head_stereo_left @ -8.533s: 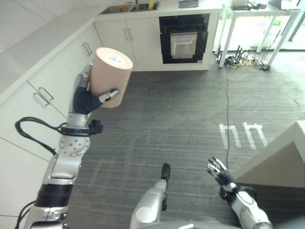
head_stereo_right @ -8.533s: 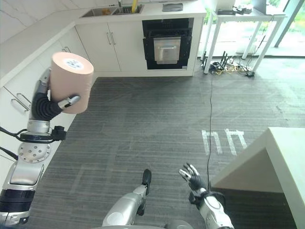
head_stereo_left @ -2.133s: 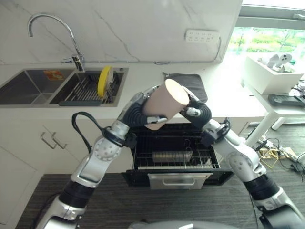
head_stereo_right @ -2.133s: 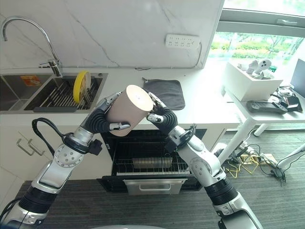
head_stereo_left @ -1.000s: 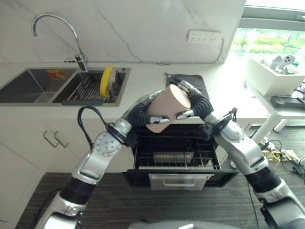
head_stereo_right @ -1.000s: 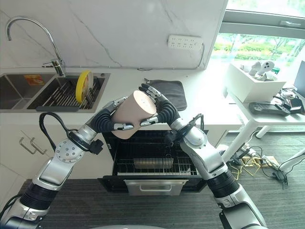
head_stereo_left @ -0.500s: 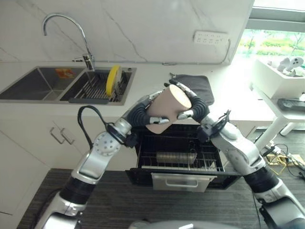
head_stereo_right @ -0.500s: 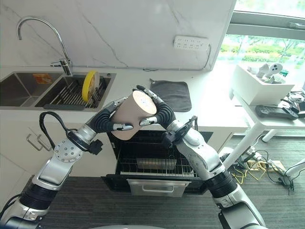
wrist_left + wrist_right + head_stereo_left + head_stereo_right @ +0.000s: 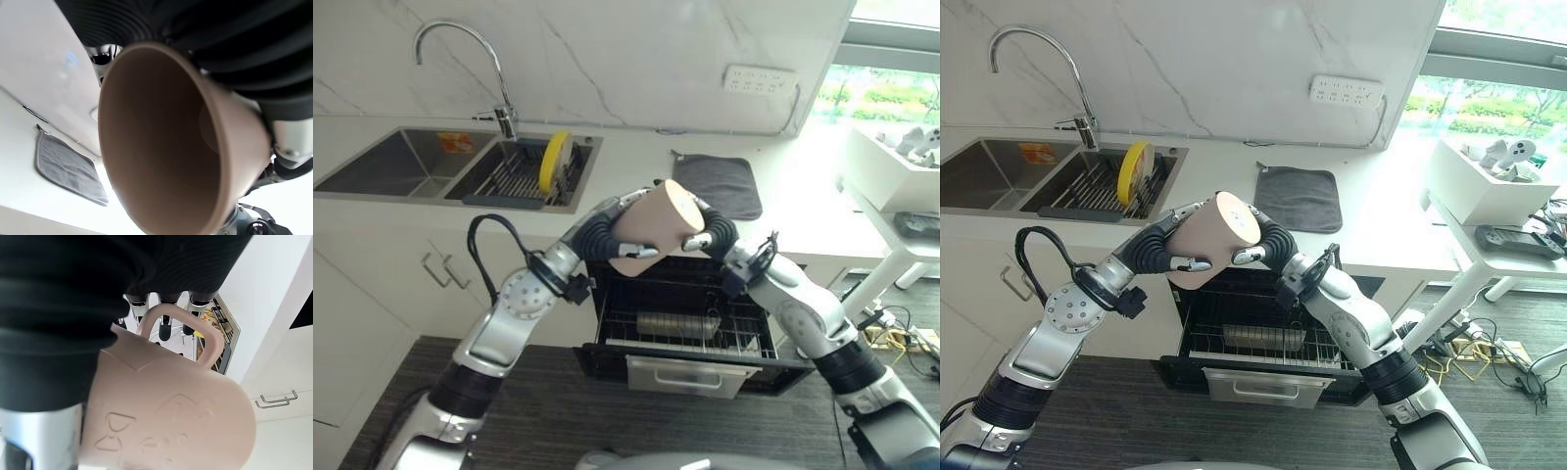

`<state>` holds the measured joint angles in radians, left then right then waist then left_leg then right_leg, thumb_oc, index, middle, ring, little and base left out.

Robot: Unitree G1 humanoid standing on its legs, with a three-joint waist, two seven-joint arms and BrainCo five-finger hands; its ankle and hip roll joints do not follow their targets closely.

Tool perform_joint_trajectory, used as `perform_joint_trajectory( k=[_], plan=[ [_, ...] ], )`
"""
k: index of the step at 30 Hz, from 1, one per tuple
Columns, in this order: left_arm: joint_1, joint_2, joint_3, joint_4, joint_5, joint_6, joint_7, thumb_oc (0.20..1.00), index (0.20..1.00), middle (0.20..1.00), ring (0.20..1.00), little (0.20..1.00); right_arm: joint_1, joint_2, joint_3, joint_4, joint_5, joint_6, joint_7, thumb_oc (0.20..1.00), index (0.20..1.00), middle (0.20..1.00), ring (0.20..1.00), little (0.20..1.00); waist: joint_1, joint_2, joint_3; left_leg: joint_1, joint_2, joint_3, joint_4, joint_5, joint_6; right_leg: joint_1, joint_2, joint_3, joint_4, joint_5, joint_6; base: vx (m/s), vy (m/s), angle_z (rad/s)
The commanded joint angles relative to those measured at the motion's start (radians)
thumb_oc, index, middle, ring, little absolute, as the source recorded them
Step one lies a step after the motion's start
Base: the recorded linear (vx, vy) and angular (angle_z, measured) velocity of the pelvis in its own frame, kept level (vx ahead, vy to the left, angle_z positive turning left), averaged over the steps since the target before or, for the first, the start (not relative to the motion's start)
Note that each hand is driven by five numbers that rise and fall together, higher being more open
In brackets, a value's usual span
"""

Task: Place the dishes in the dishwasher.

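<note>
Above the open dishwasher (image 9: 690, 333), the left hand holds one big pink mug (image 9: 651, 227) up in the air, with the open right hand at it. It is well above the wire rack (image 9: 680, 328) and does not touch it.

The left hand (image 9: 602, 230) has its fingers curled around the open-mouth end of the mug. The right hand (image 9: 710, 230) is still open at the flat-bottom end, and in the right wrist view its fingertips (image 9: 165, 330) poke through the mug's handle (image 9: 178, 330). So the mug sits between the two hands, but only the left hand squeezes it.

The mug lies on its side and tips a bit. Its long way runs from the left hand across to the right hand. The flat bottom points up and toward the right, and the open mouth points down toward the left.

The rack is straight down below the mug, and a grey metal dish (image 9: 675, 323) already lies in it. I think the mug has to go down and turn so its mouth faces the rack. Both hands are the same distance from it.

Behind, a yellow plate (image 9: 552, 162) stands in the sink (image 9: 401, 166), and a grey cloth (image 9: 717, 186) lies on the counter (image 9: 626, 171).
</note>
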<state>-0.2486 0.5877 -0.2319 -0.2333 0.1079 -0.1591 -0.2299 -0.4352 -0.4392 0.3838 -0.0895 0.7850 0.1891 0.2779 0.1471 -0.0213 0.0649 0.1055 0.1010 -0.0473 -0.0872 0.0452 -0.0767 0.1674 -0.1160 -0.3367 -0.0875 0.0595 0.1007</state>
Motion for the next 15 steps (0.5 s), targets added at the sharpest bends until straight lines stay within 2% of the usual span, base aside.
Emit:
perform_joint_trajectory(
  k=[1,10,11,12,13,15],
  plan=[
    [-0.125,-0.001,-0.079,-0.046,0.008,-0.079,0.000,0.200,0.200,0.200,0.200,0.200,-0.141,0.065,0.066,-0.043,0.005,-0.035,0.037,1.000,1.000,1.000,1.000,1.000,0.016,-0.022,-0.038,-0.005,0.032,-0.014,0.000,-0.039,-0.005,0.014,-0.096,0.043,0.004,-0.033,0.069,0.00,0.000,0.00],
    [-0.119,0.001,-0.077,-0.047,-0.016,-0.057,-0.014,0.200,0.200,0.200,0.200,0.200,-0.189,0.036,0.082,-0.051,-0.154,-0.106,0.067,1.000,1.000,1.000,1.000,1.000,0.024,-0.027,-0.031,0.000,0.030,-0.020,0.000,-0.041,-0.003,0.015,-0.098,0.045,0.007,-0.034,0.069,0.00,0.000,0.00],
    [-0.116,0.001,-0.076,-0.048,-0.017,-0.056,-0.011,0.200,0.200,0.200,0.200,0.200,-0.194,0.033,0.084,-0.051,-0.161,-0.114,0.064,0.837,0.837,0.837,0.837,0.837,0.025,-0.027,-0.031,0.001,0.031,-0.019,0.000,-0.041,-0.003,0.016,-0.098,0.045,0.007,-0.034,0.069,0.00,0.000,0.00],
    [-0.115,0.000,-0.074,-0.045,-0.019,-0.057,-0.010,0.200,0.200,0.200,0.200,0.200,-0.199,0.030,0.082,-0.052,-0.170,-0.125,0.059,0.347,0.347,0.347,0.347,0.347,0.025,-0.028,-0.031,0.002,0.031,-0.019,0.000,-0.041,-0.003,0.017,-0.097,0.045,0.007,-0.034,0.068,0.00,0.000,0.00],
    [-0.115,-0.001,-0.074,-0.044,-0.021,-0.056,-0.009,0.200,0.200,0.200,0.200,0.200,-0.202,0.030,0.080,-0.052,-0.178,-0.134,0.054,0.200,0.200,0.200,0.200,0.200,0.025,-0.028,-0.030,0.003,0.031,-0.019,0.000,-0.042,-0.004,0.018,-0.096,0.045,0.007,-0.034,0.068,0.00,0.000,0.00],
    [-0.118,-0.005,-0.071,-0.041,-0.024,-0.052,-0.008,0.200,0.200,0.200,0.200,0.200,-0.211,0.031,0.073,-0.051,-0.195,-0.137,0.052,0.200,0.200,0.200,0.200,0.200,0.025,-0.028,-0.030,0.003,0.031,-0.020,0.000,-0.041,-0.004,0.018,-0.095,0.047,0.007,-0.035,0.067,0.00,0.000,0.00]
  ],
)
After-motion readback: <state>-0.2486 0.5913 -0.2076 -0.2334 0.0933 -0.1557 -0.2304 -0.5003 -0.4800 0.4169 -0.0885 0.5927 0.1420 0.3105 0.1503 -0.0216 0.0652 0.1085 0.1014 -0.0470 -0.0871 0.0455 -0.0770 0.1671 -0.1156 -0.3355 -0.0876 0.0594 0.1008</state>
